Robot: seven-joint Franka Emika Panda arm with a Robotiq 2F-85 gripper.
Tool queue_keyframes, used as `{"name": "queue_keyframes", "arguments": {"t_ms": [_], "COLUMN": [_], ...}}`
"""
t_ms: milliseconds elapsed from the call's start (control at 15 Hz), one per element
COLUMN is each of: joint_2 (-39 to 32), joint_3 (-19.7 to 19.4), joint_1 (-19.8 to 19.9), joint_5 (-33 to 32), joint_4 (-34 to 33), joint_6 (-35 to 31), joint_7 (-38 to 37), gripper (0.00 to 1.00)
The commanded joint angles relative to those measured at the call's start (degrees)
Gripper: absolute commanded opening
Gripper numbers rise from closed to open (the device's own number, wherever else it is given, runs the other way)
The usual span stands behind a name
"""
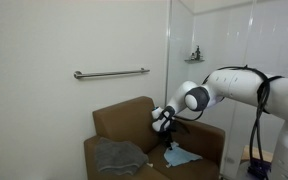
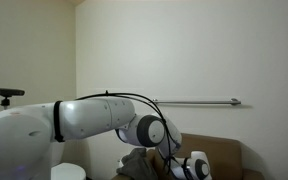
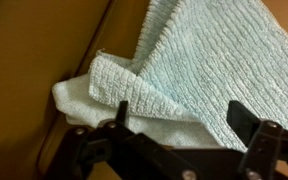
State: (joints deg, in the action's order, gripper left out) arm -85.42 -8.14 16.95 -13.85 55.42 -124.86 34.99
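My gripper (image 3: 179, 115) is open, its two black fingers spread just above a light blue ribbed cloth (image 3: 199, 55) that lies crumpled on the brown seat. A folded corner of the cloth sits between the fingers. In an exterior view the gripper (image 1: 170, 143) hangs over the same light blue cloth (image 1: 180, 156) on the right side of the brown armchair (image 1: 124, 120). A grey towel (image 1: 117, 155) lies on the seat's left side. In an exterior view the arm (image 2: 149, 130) blocks part of the chair.
A metal grab bar (image 1: 111, 73) is fixed on the wall above the chair, also seen in an exterior view (image 2: 199, 101). A small shelf with objects (image 1: 194, 56) hangs at the corner. The chair's armrest (image 3: 34, 60) is close beside the cloth.
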Motion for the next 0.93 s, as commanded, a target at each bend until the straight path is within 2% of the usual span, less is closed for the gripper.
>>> {"name": "queue_keyframes", "arguments": {"t_ms": [0, 467, 667, 867], "joint_2": [0.0, -0.1, -0.2, -0.2], "joint_3": [-0.1, -1.1, -3.2, -7.5], "joint_1": [-0.5, -2.3, -4.2, -7.5], "joint_5": [-0.5, -1.2, -1.6, -3.0], "joint_4": [0.6, 2.5, 4.1, 6.0], "joint_6": [-0.1, -1.9, -8.5, -12.9], "joint_7": [-3.5, -11.9, -20.9, -30.7], "gripper": [1.00, 1.00, 1.00, 1.00]}}
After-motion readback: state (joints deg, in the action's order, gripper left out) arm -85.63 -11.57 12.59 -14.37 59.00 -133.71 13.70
